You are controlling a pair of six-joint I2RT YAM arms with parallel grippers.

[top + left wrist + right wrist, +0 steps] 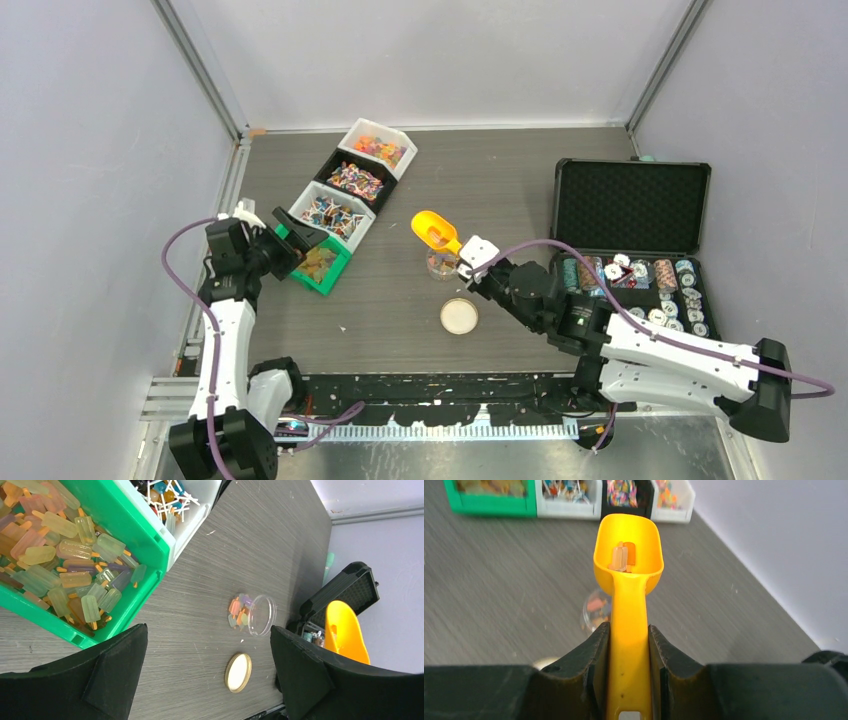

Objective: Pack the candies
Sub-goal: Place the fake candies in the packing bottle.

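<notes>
The candies [60,570] fill a green bin [142,525] at the left of the table [335,280]. My left gripper [207,630] is open and empty, hovering beside that bin [290,240]. My right gripper [629,630] is shut on the handle of the yellow scoop [628,535], which holds a few gummy pieces [620,559]. The scoop [434,231] is held just above a small clear jar [441,265] with some candies in it. The jar shows in the left wrist view [252,614] and under the scoop in the right wrist view [596,609].
A round gold-rimmed lid [459,316] lies in front of the jar. Three more bins of sweets, white [330,212], black [353,180] and white [378,147], run back from the green one. An open black case [632,205] with poker chips stands at the right.
</notes>
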